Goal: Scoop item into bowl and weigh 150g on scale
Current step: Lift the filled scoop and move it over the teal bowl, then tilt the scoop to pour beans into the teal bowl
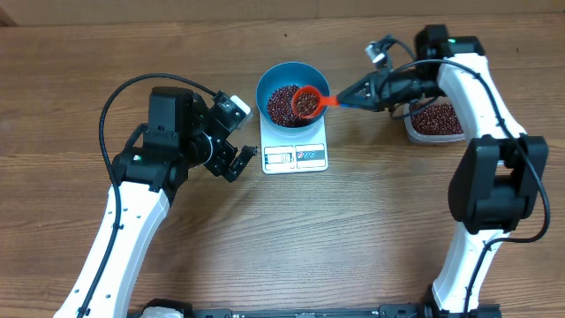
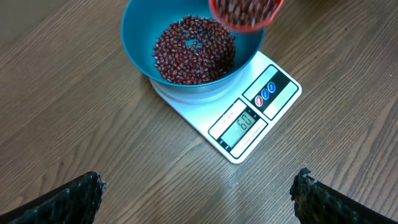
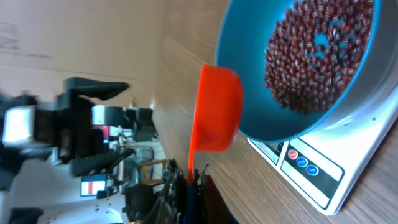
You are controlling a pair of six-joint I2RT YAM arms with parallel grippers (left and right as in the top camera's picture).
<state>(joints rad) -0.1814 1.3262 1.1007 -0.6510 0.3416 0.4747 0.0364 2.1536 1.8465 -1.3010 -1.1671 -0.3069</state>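
One loaded scoop (image 1: 306, 102) hangs over the right side of the bowl (image 2: 137, 31), roughly level and heaped with beans, none of them pouring that I can see. The right gripper (image 1: 351, 94) has its jaws clamped on the scoop's handle, which the right wrist view shows running straight down between the fingers. The left gripper (image 1: 240, 162) holds nothing: its jaws stand wide apart, just beside the left edge of the scale (image 1: 296, 156) and clear of it.

Most of the beans (image 2: 193, 50) moved so far lie as a shallow heap in the bottom of the bowl, and the bowl sits squarely on the scale. More wait in the clear tub (image 1: 433, 138) to the right, partly hidden by the right arm. The scale's display is lit (its digits are too skewed for me to read with confidence).

My reading is that the step in hand is emptying this scoopful into the bowl. The next move calls for a slow roll of the wrist, with the scoop's lip kept inside the rim so nothing skips onto the table (image 1: 353, 230). The scoop should stay off the bowl, since a touch would disturb the reading.
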